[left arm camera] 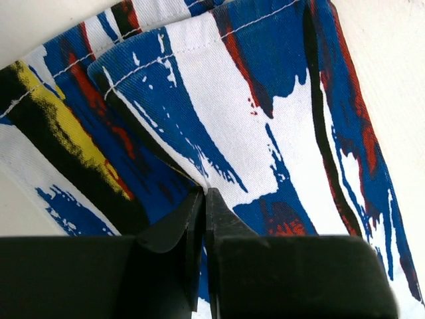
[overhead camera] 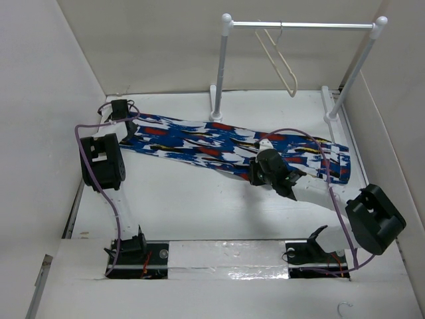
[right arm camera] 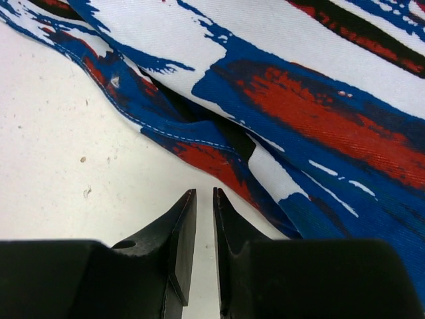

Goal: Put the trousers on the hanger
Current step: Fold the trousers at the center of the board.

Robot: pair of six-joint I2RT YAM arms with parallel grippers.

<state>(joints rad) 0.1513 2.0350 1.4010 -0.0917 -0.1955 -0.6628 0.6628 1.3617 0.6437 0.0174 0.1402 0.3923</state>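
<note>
Top view, left to right. Left tool (left arm camera: 204,194) is in the upper left of the frame, down on the narrow end of the trousers (overhead camera: 199,143). Its wrist view shows the jaws closed with the tips meeting on a fold of cloth beside a stitched hem. I read that as a pinch on the trousers, looks like the leg-end.

The trousers lie flat on the table (overhead camera: 192,206), running from upper left across to the right middle. The far end is wider, and they pass in front of the feet of the rail (overhead camera: 302,25).

Right tool (right arm camera: 204,193) is right of centre, at the near edge of the cloth. Its wrist view shows the jaws nearly together with a thin slit and nothing between them. The tips are over bare table just beside a rumpled bit of hem, not touching the fabric as far as I can see.

The hanger (overhead camera: 282,63) hangs from the rail at the top, right of centre, well apart from the trousers.

Handling, my call: soft, light and limp, so the trousers will sag and bunch wherever they're unsupported and could slip out of a shallow pinch. I want a deep bite on a hem or seam, where it's thicker. The right tool should take that raised fold at the edge. The hanger is thin and will likely swing if bumped.
</note>
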